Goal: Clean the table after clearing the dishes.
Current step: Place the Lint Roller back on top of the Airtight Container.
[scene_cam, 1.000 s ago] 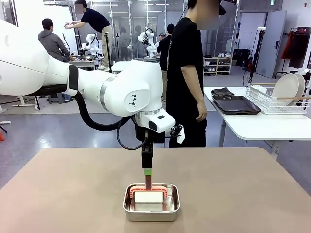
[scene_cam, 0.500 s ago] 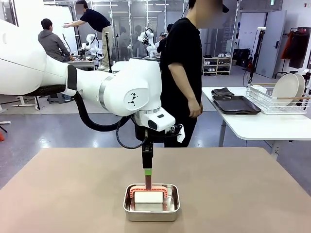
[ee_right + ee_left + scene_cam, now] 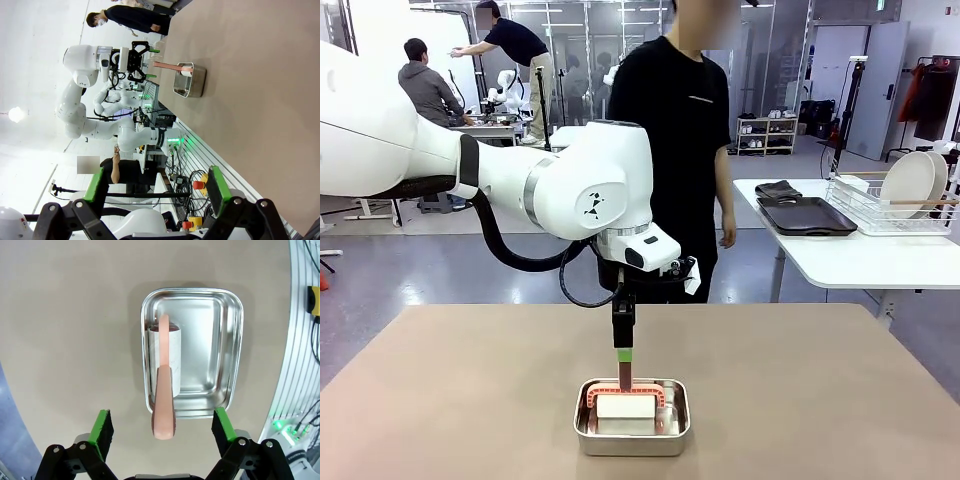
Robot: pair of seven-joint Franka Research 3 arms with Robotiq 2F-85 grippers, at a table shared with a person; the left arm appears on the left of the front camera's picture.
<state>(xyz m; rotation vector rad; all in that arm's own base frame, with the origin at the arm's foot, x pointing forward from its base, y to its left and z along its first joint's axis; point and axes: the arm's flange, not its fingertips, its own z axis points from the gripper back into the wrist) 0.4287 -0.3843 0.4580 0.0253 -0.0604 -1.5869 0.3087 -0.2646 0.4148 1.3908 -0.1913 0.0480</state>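
The tan-brown table (image 3: pixel 470 400) carries a small steel pan (image 3: pixel 632 437) near its front edge. In the pan lies a lint roller (image 3: pixel 625 405) with a white roll and a pink handle (image 3: pixel 164 405) that stands up out of it. My left gripper (image 3: pixel 624 352) hangs straight above the pan; in the left wrist view it (image 3: pixel 161 416) is open, its green pads (image 3: pixel 103 427) on either side of the handle's end and clear of it. My right gripper (image 3: pixel 156 175) is open with nothing in it, off the table's edge. White plates (image 3: pixel 910 182) stand in a wire rack.
A person (image 3: pixel 670 150) in black stands at the table's far side. To the right is a white side table (image 3: pixel 860 262) with the wire rack (image 3: pixel 880 212), a dark tray (image 3: pixel 807 215) and a folded dark cloth (image 3: pixel 778 189).
The person has stepped to picture left behind the table and turned to face it. My left arm, the roller and the pan have not moved.
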